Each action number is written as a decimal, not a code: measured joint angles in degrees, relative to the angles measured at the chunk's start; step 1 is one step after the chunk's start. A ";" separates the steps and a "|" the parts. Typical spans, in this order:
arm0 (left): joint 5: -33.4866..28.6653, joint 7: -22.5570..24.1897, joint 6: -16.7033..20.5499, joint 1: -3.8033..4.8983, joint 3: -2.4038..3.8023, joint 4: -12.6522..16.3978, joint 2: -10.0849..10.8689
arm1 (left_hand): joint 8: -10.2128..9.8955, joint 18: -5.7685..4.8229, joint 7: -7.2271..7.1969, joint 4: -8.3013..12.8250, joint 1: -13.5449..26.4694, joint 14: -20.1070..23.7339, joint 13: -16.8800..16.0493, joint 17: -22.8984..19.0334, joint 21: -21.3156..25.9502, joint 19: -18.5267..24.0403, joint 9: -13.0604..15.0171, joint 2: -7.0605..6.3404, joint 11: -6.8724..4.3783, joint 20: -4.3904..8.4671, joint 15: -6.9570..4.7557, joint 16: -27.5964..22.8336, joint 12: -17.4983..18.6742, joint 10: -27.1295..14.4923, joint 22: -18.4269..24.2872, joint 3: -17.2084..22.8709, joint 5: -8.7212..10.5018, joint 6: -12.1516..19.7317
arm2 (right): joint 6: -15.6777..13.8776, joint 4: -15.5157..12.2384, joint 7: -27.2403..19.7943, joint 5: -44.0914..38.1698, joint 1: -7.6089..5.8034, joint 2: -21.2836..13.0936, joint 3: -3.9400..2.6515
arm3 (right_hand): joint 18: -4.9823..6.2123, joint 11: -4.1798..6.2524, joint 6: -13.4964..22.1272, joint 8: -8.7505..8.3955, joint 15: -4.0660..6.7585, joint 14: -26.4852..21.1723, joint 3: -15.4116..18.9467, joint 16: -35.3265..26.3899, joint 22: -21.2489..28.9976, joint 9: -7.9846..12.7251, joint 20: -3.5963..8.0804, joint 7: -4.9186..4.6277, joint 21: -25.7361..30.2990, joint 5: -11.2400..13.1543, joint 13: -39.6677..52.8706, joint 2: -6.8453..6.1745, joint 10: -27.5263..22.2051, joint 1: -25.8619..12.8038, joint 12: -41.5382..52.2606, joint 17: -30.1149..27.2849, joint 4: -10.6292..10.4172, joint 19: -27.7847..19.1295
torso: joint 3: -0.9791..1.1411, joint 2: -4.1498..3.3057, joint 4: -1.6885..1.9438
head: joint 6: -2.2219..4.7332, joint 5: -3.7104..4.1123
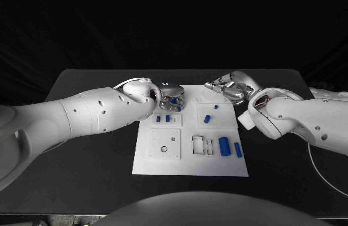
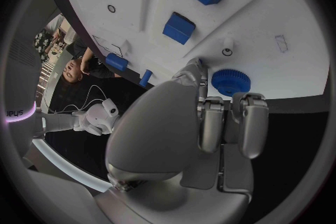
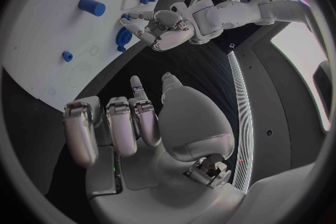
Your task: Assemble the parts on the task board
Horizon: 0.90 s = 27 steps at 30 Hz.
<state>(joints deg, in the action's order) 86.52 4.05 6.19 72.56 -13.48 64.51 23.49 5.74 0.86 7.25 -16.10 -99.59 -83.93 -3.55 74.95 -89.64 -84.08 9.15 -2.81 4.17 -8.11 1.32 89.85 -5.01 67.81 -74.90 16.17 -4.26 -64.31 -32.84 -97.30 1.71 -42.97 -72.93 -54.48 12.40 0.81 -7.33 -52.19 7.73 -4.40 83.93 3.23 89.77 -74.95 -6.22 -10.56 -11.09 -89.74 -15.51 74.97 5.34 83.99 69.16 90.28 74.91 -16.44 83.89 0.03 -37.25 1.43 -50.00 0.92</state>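
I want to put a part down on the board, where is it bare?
Bare: the task board near edge, below the two long blue pieces. Crowded: the far end, where the left hand and right hand hover.

White arms (image 1: 87,113) — silver hands (image 1: 233,89), smooth shells

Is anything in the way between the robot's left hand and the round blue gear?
Nothing visible is. The left hand hangs right by the blue gear near the white board's far edge, with only bare board between its fingertips and the gear.
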 measured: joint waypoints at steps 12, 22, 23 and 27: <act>0.55 0.85 1.19 -0.12 -0.11 0.45 0.56 | 0.14 0.00 -0.09 0.00 -0.22 0.00 -0.13 -0.01 0.00 0.00 0.16 -0.24 0.10 0.00 0.00 0.00 0.00 0.72 0.00 0.31 0.18 -0.31 | 0.04 0.01 0.02 0.04 0.00 -0.05 0.00 | 0.00 0.00 0.00 0.00 0.00 0.00 0.00 0.00 0.01 0.00 0.00 0.00 0.00 0.00 0.00 0.00 0.00 0.00 0.00 0.00 0.00 0.00 | -0.01 0.00 0.01 | 0.00 0.18; 0.94 2.69 4.81 0.59 0.50 3.10 3.34 | 0.14 0.00 0.01 -0.17 -0.06 0.00 -0.05 -0.02 0.00 0.00 0.14 -0.70 0.11 0.00 0.00 0.00 0.00 1.12 0.00 0.46 0.35 -0.81 | 0.09 0.13 0.06 0.06 0.00 -0.06 0.00 | 0.00 0.00 0.40 0.00 0.00 0.00 0.16 0.00 0.02 0.00 0.00 0.02 0.00 0.00 0.00 0.00 0.00 0.00 0.00 -0.01 -0.16 0.00 | 0.00 0.05 0.06 | 0.00 0.10; 0.96 2.87 5.13 0.79 0.55 3.40 3.66 | 0.14 0.00 0.01 -0.17 -0.06 0.00 -0.05 -0.02 0.00 0.00 0.14 -0.70 0.11 0.00 0.00 0.00 0.00 1.12 0.00 0.46 0.35 -0.81 | 0.09 0.14 0.07 0.06 0.00 -0.05 0.00 | -0.01 0.00 0.40 0.00 0.00 0.00 0.16 0.00 0.02 0.00 0.00 0.02 0.00 0.00 0.00 0.00 0.00 0.00 0.00 0.00 -0.16 0.00 | 0.00 0.05 0.07 | 0.00 0.05; 0.96 3.61 6.39 1.41 0.69 4.57 5.00 | 0.13 0.00 0.01 -0.33 -0.06 0.00 -0.05 -0.02 0.00 0.00 0.11 -0.71 0.11 0.00 0.00 0.00 0.01 1.12 0.00 0.61 0.41 -0.81 | 0.12 0.20 0.08 0.07 0.00 -0.03 0.00 | 0.00 0.00 0.40 0.00 0.00 0.00 0.16 0.00 0.02 0.01 0.00 0.01 0.00 0.00 0.00 0.00 0.00 0.00 0.00 0.03 -0.16 0.00 | 0.00 0.04 0.10 | 0.00 -0.03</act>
<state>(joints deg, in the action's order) 87.48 7.65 12.57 73.97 -12.79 69.09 28.48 5.87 0.86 7.26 -16.43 -99.64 -83.93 -3.60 74.93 -89.64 -84.08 9.26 -3.52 4.28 -8.10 1.32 89.85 -5.00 68.93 -74.90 16.78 -3.84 -65.11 -32.72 -97.10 1.80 -42.90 -72.93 -54.52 12.40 0.81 -7.33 -51.78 7.73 -4.40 83.93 3.39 89.77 -74.93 -6.22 -10.56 -11.07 -89.74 -15.51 74.97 5.34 84.00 69.16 90.28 74.93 -16.60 83.89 0.03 -37.21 1.54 -50.00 0.90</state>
